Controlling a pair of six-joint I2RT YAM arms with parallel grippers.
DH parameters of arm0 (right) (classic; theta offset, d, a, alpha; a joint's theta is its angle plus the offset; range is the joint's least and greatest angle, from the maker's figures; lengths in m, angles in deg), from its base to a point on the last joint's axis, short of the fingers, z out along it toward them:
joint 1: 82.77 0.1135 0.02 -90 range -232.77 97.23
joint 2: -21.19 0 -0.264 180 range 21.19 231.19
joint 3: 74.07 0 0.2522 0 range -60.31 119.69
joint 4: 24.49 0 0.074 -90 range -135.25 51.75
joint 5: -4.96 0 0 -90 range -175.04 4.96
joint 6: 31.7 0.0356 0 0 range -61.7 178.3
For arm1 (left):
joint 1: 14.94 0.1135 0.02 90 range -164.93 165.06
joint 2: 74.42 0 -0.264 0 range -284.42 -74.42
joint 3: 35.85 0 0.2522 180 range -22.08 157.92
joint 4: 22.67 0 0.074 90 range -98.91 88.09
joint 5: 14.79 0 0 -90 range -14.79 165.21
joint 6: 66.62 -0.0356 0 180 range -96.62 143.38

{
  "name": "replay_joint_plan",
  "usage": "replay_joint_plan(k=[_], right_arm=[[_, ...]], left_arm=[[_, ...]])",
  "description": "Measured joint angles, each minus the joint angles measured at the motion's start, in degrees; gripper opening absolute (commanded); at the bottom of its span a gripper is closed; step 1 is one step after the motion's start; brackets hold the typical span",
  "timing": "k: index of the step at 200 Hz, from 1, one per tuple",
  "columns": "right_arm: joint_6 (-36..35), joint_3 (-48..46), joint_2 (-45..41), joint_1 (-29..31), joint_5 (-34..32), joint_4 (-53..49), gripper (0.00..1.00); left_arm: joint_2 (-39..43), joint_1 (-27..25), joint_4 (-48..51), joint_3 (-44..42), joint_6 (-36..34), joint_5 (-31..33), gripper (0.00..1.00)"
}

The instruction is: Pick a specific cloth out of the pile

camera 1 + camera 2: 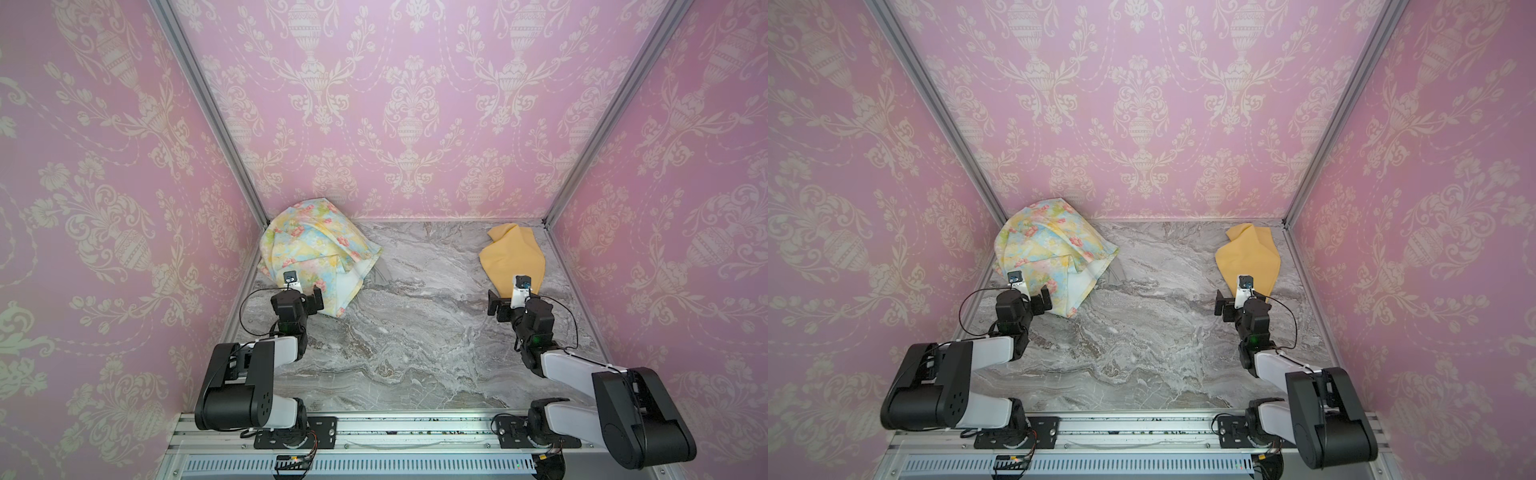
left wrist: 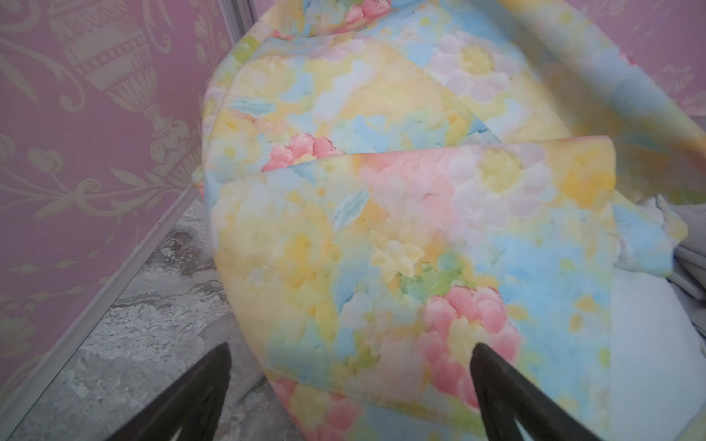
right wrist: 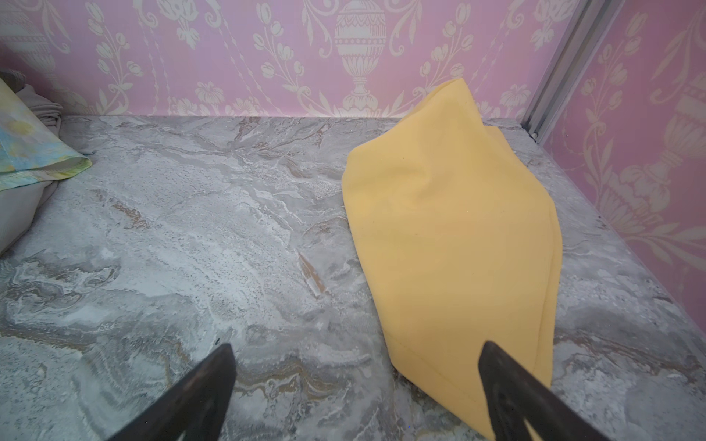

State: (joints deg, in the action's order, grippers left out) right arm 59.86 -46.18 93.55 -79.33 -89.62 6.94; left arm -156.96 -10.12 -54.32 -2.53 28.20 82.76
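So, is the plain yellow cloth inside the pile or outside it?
Outside. The yellow cloth lies alone at the far right, and bare marble table separates it from the floral pile in the far left corner.

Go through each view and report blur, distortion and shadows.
Both top views: the wide-angle lens splays the walls outward; light is soft and even, with only faint shadows. Left wrist: the floral pile is mostly clear, with one fold badly smeared. Right wrist: the yellow cloth and marble table are crisp; no glare.
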Motion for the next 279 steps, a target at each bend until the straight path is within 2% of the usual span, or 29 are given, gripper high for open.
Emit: replay_joint_plan(k=[18,57,87,99,146,279], right_arm=[[-0.02,0.31,1.7,-0.04,0.0,0.85,1.0],[-0.02,1.09,6.54,-0.83,0.33,5.99,1.0],[-0.02,0.94,14.78,-1.11,0.96,14.58,1.0],[-0.02,0.94,16.33,-1.11,1.22,14.99,1.0],[0.22,6.69,16.28,-3.1,3.43,10.58,1.0],[0.02,6.69,16.31,-3.04,6.62,9.44,1.0]], left_arm=[[-2.93,1.09,-4.39,-0.46,0.83,-0.13,0.99],[-10.16,-0.24,-10.69,-0.63,0.59,-2.1,0.99],[-10.75,-0.81,-12.13,-0.63,0.55,-2.12,0.99],[-10.75,-1.05,-12.28,-0.63,0.42,-2.12,0.99],[-10.91,-2.14,-12.81,-0.52,-0.52,-1.51,0.99],[-10.88,-2.45,-12.83,-0.52,-1.33,-1.25,0.99]])
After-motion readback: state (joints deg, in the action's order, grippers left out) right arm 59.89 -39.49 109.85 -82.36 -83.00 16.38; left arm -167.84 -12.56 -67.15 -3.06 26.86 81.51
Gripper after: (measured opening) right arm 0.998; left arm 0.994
